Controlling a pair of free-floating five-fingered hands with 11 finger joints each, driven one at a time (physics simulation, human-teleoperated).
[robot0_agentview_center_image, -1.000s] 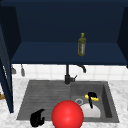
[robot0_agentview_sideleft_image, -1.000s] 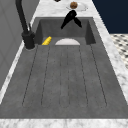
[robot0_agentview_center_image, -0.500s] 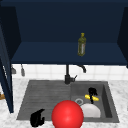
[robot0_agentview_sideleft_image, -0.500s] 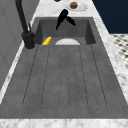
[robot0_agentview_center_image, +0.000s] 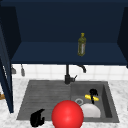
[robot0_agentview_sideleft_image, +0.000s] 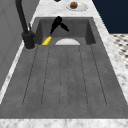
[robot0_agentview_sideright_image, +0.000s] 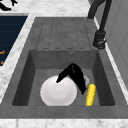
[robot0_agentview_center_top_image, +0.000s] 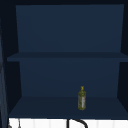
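My right hand (robot0_agentview_center_image: 93, 92) hangs inside the sink basin (robot0_agentview_center_image: 107, 100), open, with straight fingers pointing down at a yellow corn cob (robot0_agentview_center_image: 91, 97). In the right side view the same hand (robot0_agentview_sideright_image: 74, 74) has its fingertips right beside the cob (robot0_agentview_sideright_image: 90, 94) and its thumb spread over a white plate (robot0_agentview_sideright_image: 58, 92). I cannot tell whether the fingers touch the cob. From the left side the hand (robot0_agentview_sideleft_image: 58, 23) stands above the cob (robot0_agentview_sideleft_image: 46, 40) and the plate (robot0_agentview_sideleft_image: 67, 42). My left hand (robot0_agentview_center_image: 37, 118) floats idle and relaxed over the front left of the draining board.
A black faucet (robot0_agentview_center_image: 68, 76) rises behind the sink. A large red ball (robot0_agentview_center_image: 67, 115) sits at the front edge. An olive bottle (robot0_agentview_center_image: 81, 45) stands on the blue shelf above. On the counter beyond the basin lies a small plate with a brown thing (robot0_agentview_sideleft_image: 74, 5).
My right hand has come down into the basin and shifted toward the faucet side, ending close to the corn cob. The left hand has not moved.
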